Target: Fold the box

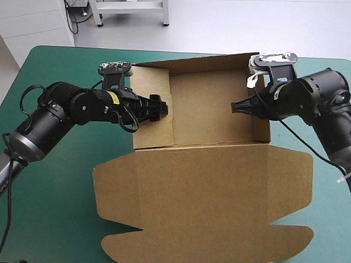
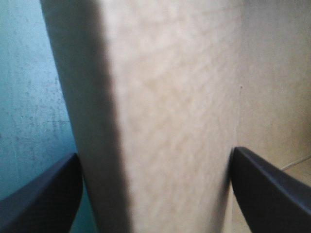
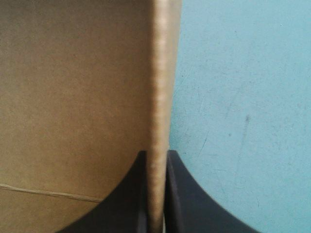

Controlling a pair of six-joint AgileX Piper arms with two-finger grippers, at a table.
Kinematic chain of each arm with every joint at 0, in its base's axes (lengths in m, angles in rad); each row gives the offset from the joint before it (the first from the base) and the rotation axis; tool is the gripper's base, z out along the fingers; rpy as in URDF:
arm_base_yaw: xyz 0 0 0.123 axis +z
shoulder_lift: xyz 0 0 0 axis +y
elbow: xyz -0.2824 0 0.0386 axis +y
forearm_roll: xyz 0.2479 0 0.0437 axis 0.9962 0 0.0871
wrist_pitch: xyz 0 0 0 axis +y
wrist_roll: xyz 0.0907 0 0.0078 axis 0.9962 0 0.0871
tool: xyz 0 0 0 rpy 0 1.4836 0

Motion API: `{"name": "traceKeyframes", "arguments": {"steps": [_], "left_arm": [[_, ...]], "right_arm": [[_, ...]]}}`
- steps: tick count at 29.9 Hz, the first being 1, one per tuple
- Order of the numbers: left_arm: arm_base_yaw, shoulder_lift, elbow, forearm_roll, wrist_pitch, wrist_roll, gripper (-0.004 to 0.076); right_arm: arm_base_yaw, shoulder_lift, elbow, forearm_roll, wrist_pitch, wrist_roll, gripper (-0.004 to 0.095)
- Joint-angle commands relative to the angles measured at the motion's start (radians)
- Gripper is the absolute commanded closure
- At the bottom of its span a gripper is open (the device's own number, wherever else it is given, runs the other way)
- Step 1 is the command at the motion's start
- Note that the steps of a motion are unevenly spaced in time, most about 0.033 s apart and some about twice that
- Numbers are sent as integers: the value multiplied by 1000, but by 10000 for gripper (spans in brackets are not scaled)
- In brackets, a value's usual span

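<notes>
Your teal-green bench (image 1: 52,177) carries the brown box (image 1: 207,194) at its middle. It is an open tray with walls raised at the far side and the lid lying flat toward the near edge. Your left pincer (image 1: 161,106) stands spread astride the tray's left wall. Your right pincer (image 1: 235,107) pinches the right wall's edge.

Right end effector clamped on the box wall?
Yes, the right end effector is all but shut, pinching the edge of the box wall.

Bright even light, soft shadow down box (image 2: 160,116)
</notes>
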Motion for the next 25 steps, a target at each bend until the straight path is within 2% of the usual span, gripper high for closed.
{"name": "traceKeyframes", "arguments": {"steps": [1, 11, 14, 22, 25], "left_arm": [[-10, -51, -37, -9, -59, -10, 138], [-10, -68, -39, -5, -46, -10, 139], [-10, -80, -39, -5, -54, -7, 165], [-10, -108, -41, -15, -49, -7, 360], [-10, -110, -41, -15, -49, 7, 526]], "right_arm": [[3, -46, -33, 29, -51, 2, 930], [3, -46, -33, 2, -36, 2, 930], [3, -46, -33, 0, -26, 2, 930], [3, -46, -33, -4, -19, 2, 930], [3, -46, -33, -4, -15, 2, 930]]}}
